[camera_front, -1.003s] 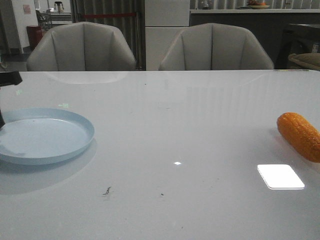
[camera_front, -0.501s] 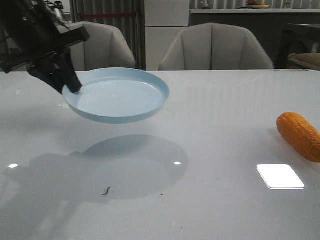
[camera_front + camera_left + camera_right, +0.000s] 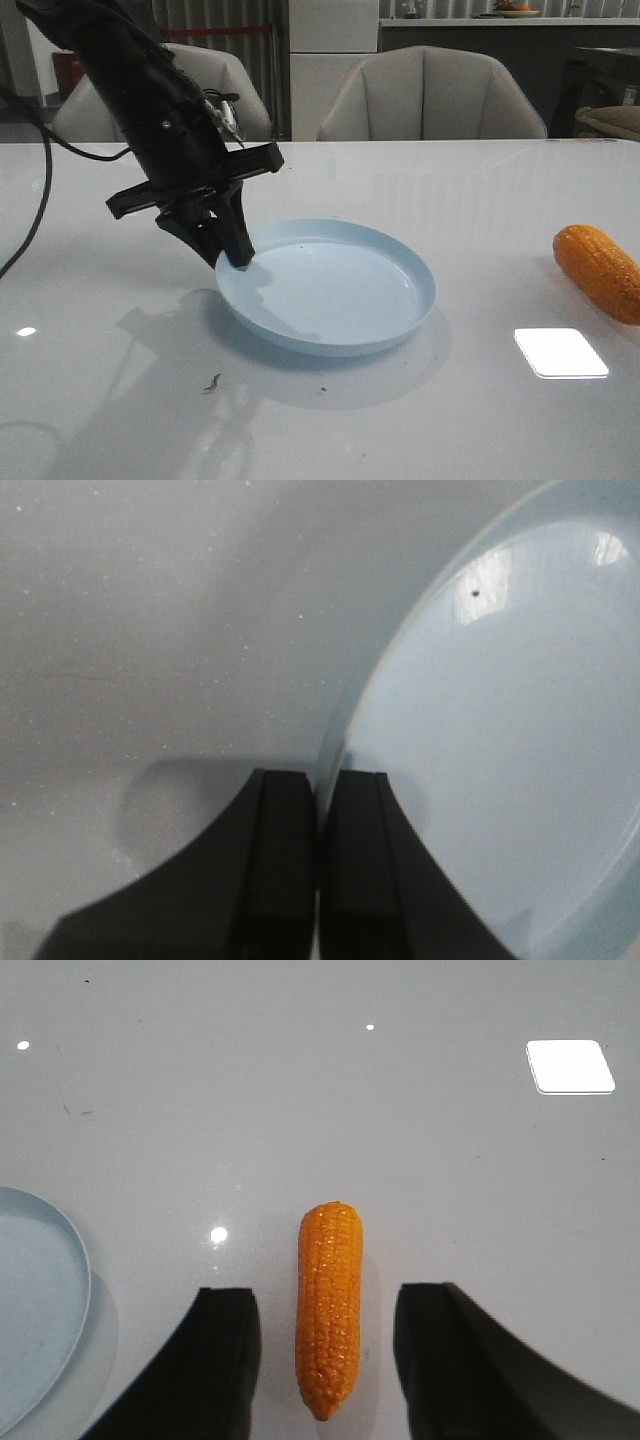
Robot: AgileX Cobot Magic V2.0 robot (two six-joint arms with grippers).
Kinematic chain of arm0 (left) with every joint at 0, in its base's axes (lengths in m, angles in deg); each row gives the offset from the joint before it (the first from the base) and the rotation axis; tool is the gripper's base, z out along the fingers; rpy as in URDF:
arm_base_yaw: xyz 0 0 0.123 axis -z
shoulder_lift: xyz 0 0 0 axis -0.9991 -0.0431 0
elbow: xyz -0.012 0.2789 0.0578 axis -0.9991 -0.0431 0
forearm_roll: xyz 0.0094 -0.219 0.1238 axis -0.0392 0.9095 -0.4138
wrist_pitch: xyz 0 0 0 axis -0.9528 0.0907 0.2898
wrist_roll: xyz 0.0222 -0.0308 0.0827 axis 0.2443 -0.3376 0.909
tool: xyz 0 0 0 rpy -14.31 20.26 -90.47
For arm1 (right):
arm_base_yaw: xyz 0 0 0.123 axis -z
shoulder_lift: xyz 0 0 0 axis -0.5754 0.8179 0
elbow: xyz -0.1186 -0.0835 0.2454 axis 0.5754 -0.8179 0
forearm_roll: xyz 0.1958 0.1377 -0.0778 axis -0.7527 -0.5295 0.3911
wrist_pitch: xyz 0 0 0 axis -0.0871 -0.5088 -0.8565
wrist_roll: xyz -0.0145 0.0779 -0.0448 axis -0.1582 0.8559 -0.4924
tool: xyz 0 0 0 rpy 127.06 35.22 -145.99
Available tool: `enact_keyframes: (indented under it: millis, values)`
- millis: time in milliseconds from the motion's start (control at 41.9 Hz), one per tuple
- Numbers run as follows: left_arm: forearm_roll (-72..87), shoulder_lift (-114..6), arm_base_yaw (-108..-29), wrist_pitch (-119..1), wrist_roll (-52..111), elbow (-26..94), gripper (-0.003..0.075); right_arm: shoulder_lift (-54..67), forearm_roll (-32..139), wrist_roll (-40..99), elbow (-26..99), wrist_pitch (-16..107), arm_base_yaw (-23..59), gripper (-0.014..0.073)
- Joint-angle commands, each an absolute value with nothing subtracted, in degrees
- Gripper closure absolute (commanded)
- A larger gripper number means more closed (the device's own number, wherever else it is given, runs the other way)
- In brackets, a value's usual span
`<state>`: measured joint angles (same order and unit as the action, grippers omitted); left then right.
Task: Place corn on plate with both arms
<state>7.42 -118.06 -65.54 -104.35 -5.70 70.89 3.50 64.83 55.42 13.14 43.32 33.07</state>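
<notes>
The pale blue plate (image 3: 340,290) is at the middle of the table, low over it or just resting on it, I cannot tell which. My left gripper (image 3: 236,256) is shut on its left rim, and the left wrist view shows the rim pinched between the fingers (image 3: 285,820) with the plate (image 3: 500,730) beyond. The orange corn (image 3: 598,272) lies on the table at the far right. In the right wrist view my right gripper (image 3: 328,1295) is open, pointing toward the corn (image 3: 330,1290) from well up and off to the right, not over it and not touching it. The plate's rim (image 3: 80,1270) shows there too.
Two grey chairs (image 3: 430,95) stand beyond the table's far edge. A bright window reflection (image 3: 560,352) lies on the table near the corn. Small dark specks (image 3: 213,381) sit in front of the plate. The left arm's cable (image 3: 40,180) hangs over the table's left side.
The left arm took the plate from the table's left side, lifted it, carried it right and lowered it to the table's middle. The corn has not moved.
</notes>
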Motion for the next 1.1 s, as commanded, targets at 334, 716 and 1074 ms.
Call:
enact_keyframes:
  millis: [334, 716, 1074]
  values:
    - [-0.3, -114.9, -64.9, -101.8, -3.5, 73.5, 0.0230, 3.0, 65.3, 55.2, 15.0, 44.4, 33.3, 0.0167]
    - [-1.6, -111.9, -66.9, -111.1, -3.3, 94.7, 0.0230, 3.0, 65.3, 55.2, 15.0, 44.7, 33.3, 0.0167]
    - [-17.8, -93.3, -70.4, -112.9, -8.2, 94.0, 0.0230, 3.0, 65.3, 55.2, 15.0, 44.4, 33.3, 0.0167]
